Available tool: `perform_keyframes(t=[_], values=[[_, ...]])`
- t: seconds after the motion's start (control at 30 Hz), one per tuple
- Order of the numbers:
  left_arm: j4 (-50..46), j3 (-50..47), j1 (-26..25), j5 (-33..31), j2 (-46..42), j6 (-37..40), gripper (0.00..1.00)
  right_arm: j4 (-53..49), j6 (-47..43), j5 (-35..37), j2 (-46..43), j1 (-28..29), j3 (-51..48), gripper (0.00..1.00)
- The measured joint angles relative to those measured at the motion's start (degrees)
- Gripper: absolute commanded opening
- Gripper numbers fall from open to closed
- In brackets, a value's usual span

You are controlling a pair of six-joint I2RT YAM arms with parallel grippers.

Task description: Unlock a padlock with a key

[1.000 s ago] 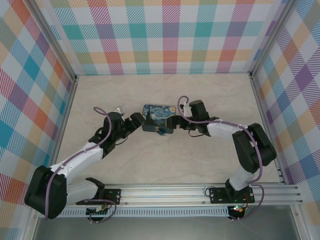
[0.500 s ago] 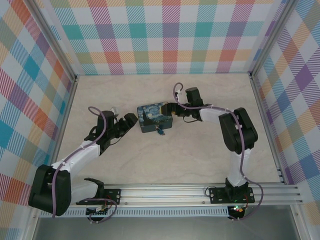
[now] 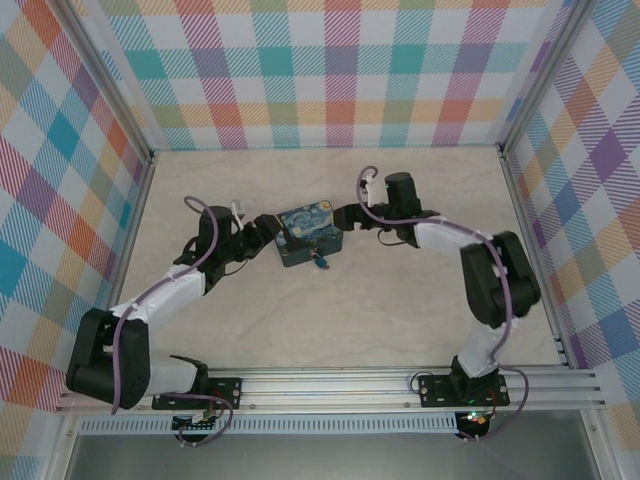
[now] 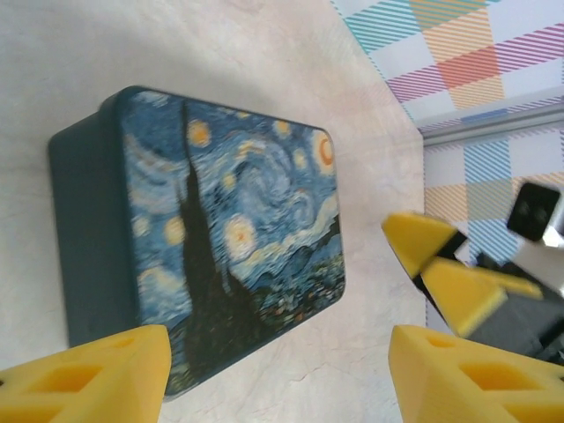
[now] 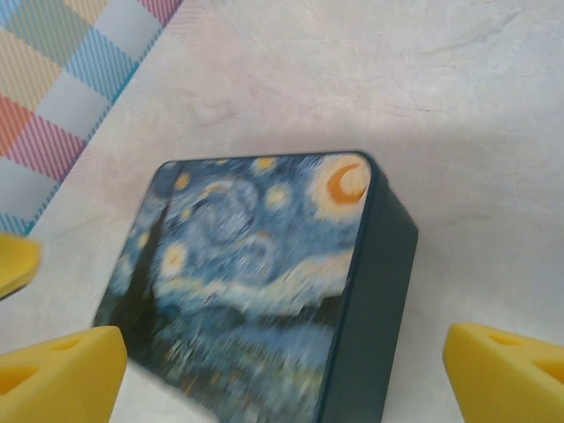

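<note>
Repositioned, left gripper (image 3: 270, 230) and right gripper (image 3: 347, 215) flank the shut box (image 3: 310, 232), both wide open, empty.

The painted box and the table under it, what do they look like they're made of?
The box looks like a printed tin: picture covering the lid, smooth dark teal walls, rounded corners; moulded plastic is possible. The table looks like matte stone-patterned laminate, pale cream with faint veining; real stone can't be ruled out.
</note>
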Motion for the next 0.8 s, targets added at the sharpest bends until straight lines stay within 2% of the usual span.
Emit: perform_keyframes(t=[0.13, 0.3, 0.53, 0.8], values=[[0.9, 3.7, 0.0, 1.7, 4.2, 0.6, 0.65, 0.9, -2.0, -0.5, -8.1, 1.5, -9.5, 0.82], [1.6, 9.3, 0.0, 4.7, 11.0, 1.4, 0.63, 1.4, -2.8, -0.7, -7.8, 6.0, -17.1, 0.79], [4.0, 14.9, 0.0, 7.8, 20.0, 1.5, 0.62, 7.5, -3.0, 0.2, -0.5, 9.0, -17.4, 0.75], [5.8, 16.7, -0.1, 9.1, 24.8, 1.5, 0.61, 14.2, -2.3, 1.9, 5.6, 10.1, -15.0, 0.67]])
